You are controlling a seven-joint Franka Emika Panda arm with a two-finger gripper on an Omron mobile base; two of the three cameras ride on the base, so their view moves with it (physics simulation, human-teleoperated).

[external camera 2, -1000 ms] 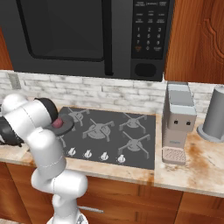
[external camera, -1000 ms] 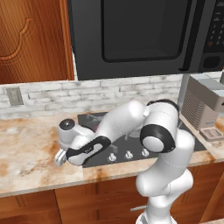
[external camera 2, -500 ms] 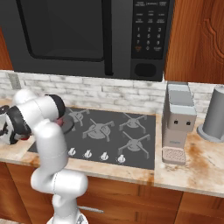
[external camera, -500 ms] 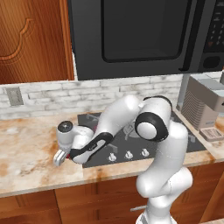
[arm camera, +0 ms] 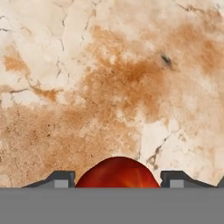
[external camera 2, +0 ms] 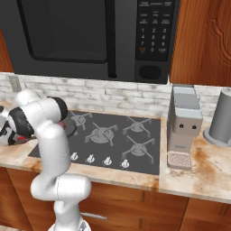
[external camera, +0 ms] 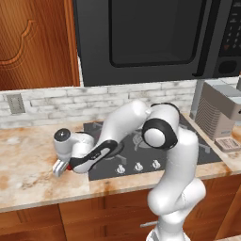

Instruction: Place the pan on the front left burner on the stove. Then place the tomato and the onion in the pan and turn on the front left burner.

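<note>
The tomato (arm camera: 117, 172) sat on the marbled counter (arm camera: 109, 87) left of the stove (external camera: 155, 150), between the parted jaws of the gripper (arm camera: 117, 179). Glossy, round, likely slippery and soft — best squeezed gently across its widest middle.

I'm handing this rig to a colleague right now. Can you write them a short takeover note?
End effector: low over the marble counter left of the stove, tomato between its fingertips; whether it is clamped I cannot tell.
Pan: partly visible behind the arm on the stove's left side; exact burner unclear.
Onion: in the pan.
Done: tomato reached.
Left: confirm pan placement, put tomato in the pan, turn the front left burner's knob.
</note>
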